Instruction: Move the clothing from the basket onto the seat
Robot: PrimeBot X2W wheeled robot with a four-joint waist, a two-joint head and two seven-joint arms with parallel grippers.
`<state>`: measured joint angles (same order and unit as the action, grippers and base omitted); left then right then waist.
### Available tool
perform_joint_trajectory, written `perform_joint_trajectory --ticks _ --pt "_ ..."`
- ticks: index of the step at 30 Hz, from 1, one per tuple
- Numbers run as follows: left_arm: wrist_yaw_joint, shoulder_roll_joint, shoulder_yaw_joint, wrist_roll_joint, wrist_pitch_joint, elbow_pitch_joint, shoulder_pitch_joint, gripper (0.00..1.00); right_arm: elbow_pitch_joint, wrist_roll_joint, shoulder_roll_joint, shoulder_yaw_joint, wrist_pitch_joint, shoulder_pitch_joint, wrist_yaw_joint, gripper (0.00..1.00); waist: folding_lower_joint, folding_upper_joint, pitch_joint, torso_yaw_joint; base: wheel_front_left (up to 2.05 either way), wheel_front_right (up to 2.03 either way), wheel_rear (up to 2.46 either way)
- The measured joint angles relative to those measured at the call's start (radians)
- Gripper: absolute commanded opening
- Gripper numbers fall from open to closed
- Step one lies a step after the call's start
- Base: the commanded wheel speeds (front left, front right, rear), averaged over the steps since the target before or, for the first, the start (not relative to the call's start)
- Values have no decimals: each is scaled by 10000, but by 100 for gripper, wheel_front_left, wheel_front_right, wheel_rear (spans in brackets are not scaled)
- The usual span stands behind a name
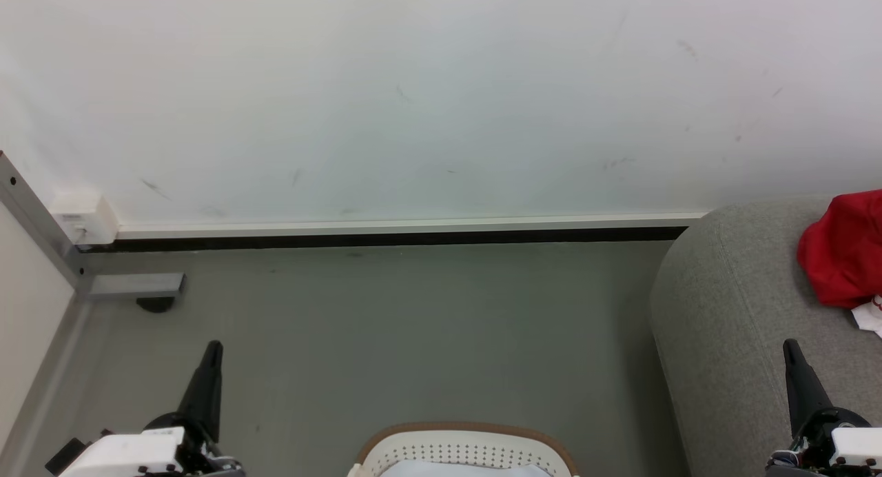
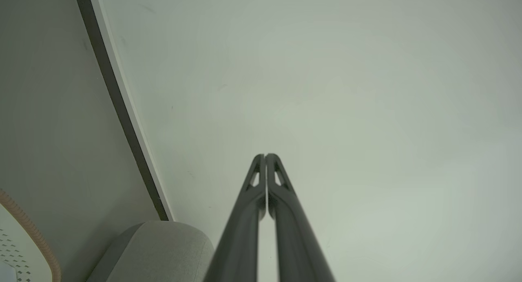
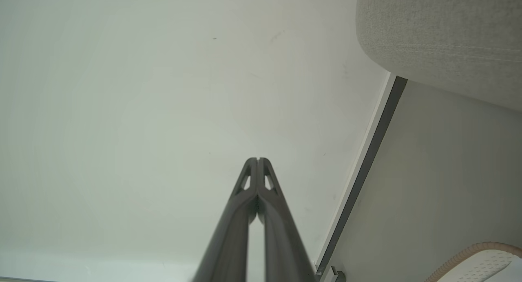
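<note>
At the far right edge of the head view, red clothing (image 1: 844, 249) lies bunched on top of the grey seat (image 1: 730, 311), partly cut off by the frame, with a bit of white trim at its lower edge. Basket (image 1: 468, 432) sits at bottom centre on the grey floor (image 1: 413, 325), left of the seat and apart from it. Its tan rim and perforated white wall are visible, and a pale white cloth (image 1: 468, 470) lies inside. Clothing and basket are well apart. Left gripper (image 1: 215, 347) is low on the left over bare floor, pointing toward the white wall (image 1: 413, 98). In the left wrist view its dark fingers (image 2: 244, 217) meet at the tips with nothing between them. Right gripper (image 1: 790, 346) is low on the right, over the seat's near part, below the clothing and not touching it. In the right wrist view its fingers (image 3: 232, 225) are likewise pressed together and empty. A dark skirting strip (image 1: 386, 239) runs along the foot of the wall. A metal frame (image 1: 41, 222) with a small white box (image 1: 86, 218) stands at the left corner.
</note>
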<state>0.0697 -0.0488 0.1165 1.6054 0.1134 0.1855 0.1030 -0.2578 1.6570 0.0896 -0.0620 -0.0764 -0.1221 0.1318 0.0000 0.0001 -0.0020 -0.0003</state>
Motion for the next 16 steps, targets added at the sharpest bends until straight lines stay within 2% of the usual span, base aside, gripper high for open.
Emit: perform_joint_trajectory --ticks 16 --pt "0 0 0 0 0 0 0 0 6 73 52 86 73 1 0 0 0 0 0 0 0 0 0"
